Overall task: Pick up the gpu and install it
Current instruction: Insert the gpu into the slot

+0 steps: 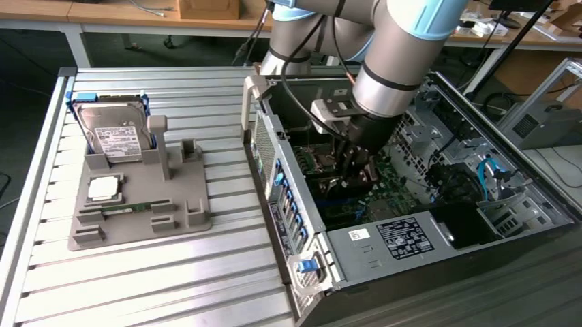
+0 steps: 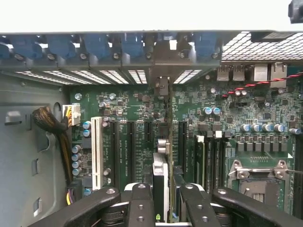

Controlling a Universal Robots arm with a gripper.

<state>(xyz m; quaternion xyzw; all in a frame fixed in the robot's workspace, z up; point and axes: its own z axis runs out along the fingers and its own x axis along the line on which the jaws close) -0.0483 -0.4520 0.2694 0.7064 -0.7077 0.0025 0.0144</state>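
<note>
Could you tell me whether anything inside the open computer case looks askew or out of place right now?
Nothing stands out. The thin dark gpu card stands on edge between the jaws of the black gripper, lined up with the long black slots of the green motherboard. The open grey computer case looks orderly.

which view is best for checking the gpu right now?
The wrist view. It looks straight down the gpu, seen edge-on between the fingers of the gripper, standing over the motherboard slots. In the exterior view the arm and gripper cover most of the card inside the case; little of it can be made out.
</note>
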